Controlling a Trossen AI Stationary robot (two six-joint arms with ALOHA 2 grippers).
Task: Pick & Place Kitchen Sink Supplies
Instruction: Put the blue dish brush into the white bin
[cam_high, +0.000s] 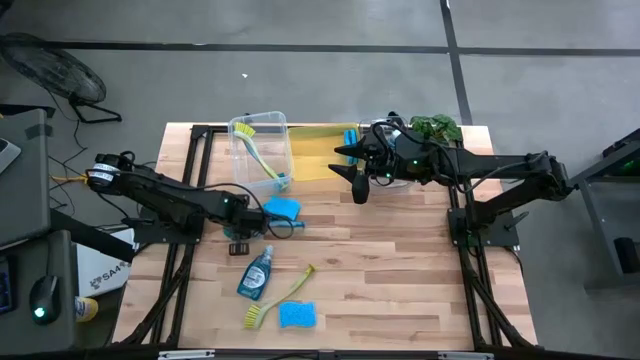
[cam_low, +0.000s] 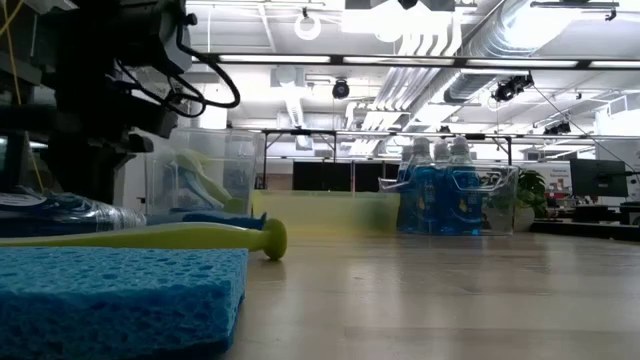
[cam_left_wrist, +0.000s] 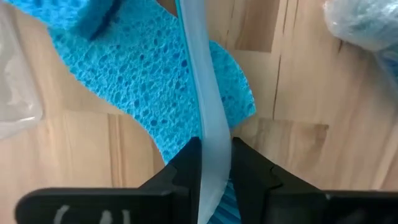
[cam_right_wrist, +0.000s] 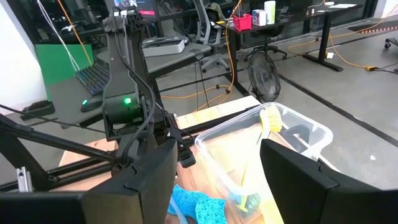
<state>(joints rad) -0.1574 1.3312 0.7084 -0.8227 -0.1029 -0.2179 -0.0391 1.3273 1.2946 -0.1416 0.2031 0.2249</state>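
My left gripper (cam_high: 244, 226) (cam_left_wrist: 216, 169) points down at the table's left middle, shut on the pale-blue handle of a blue dish brush (cam_left_wrist: 202, 93). The brush runs across a flat blue sponge (cam_left_wrist: 143, 81) (cam_high: 283, 208) that lies on the wood. My right gripper (cam_high: 358, 186) (cam_right_wrist: 217, 180) hangs open, high over the far middle of the table, with nothing between its fingers. Near the front edge lie a soap bottle (cam_high: 255, 275), a yellow-green brush (cam_high: 281, 299) and a second sponge (cam_high: 297, 315). My left gripper pinches the brush's handle (cam_left_wrist: 214, 146) between its two fingers (cam_left_wrist: 186, 167), which come from above and lie across it. Beyond the fingers the handle passes over the sponge. I cannot tell whether it is lifted off the sponge.
A clear bin (cam_high: 262, 150) holding a yellow-green brush stands at the far left. A yellow bin (cam_high: 320, 150) is beside it, then a clear bin of blue bottles (cam_low: 440, 195) and a leafy plant (cam_high: 435, 127) at the far right. The front of the table's right half is bare wood.
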